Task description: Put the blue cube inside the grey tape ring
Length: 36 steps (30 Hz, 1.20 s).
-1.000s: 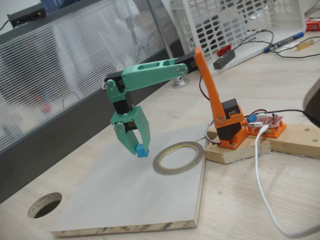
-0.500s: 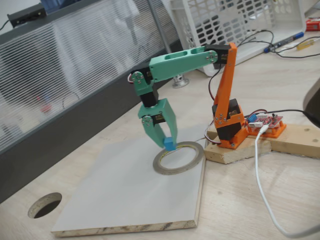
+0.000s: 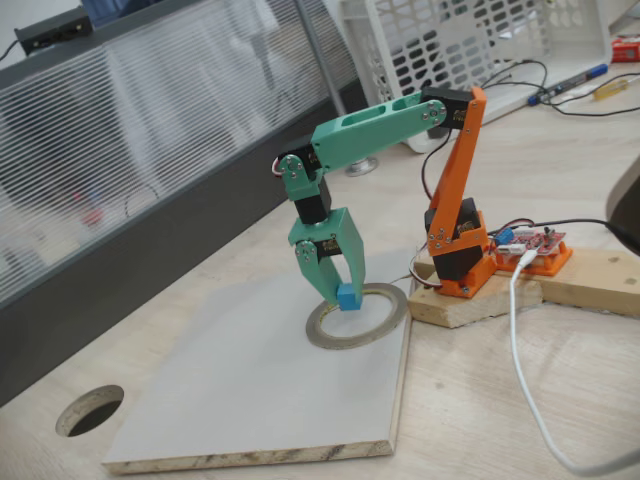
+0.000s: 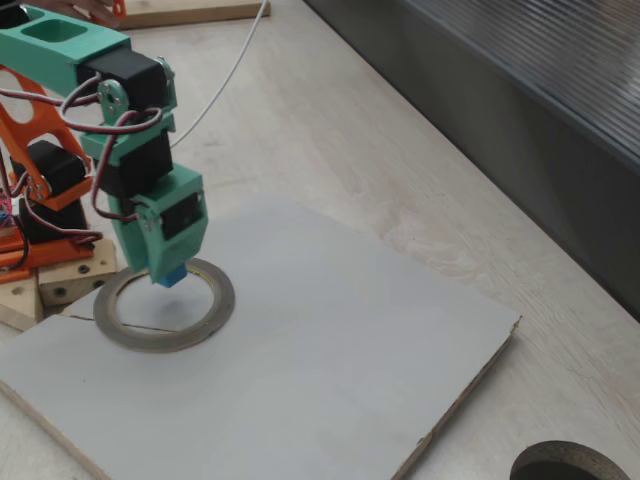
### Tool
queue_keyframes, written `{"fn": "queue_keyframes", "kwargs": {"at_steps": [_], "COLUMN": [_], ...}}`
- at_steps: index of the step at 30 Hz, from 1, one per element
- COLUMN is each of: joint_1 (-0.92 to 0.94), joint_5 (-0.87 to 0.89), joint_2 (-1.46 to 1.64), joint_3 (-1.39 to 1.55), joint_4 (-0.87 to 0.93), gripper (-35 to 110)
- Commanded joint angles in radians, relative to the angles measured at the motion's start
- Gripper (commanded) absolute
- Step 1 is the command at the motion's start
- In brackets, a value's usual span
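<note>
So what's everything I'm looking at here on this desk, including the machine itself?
blue cube: one, bright blue, held in the gripper over the ring
grey tape ring: one, grey with a pale inner rim, flat on the board by the arm's base
board: one, pale grey, lying on the wooden table
round hole: one, dark, in the table beside the board's corner
wooden block: one, pale wood, under the arm's base
red circuit board: one, on that block
white cable: one, trailing across the table
white basket: one, at the back
arm: one, green with orange base
gripper: one, green, shut on the cube
</note>
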Motion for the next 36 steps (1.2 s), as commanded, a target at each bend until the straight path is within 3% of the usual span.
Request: {"fn": "queue_keyframes", "kwargs": {"at_steps": [1, 29, 36], "joint_1": [0.066, 0.063, 0.063], "joint_5": [0.014, 0.014, 0.014], "joint_2": [0.043, 0.026, 0.025], "joint_3": [0.014, 0.057, 0.057], "joint_4": [0.003, 0.000, -0.091], "gripper": [8, 8, 8]}}
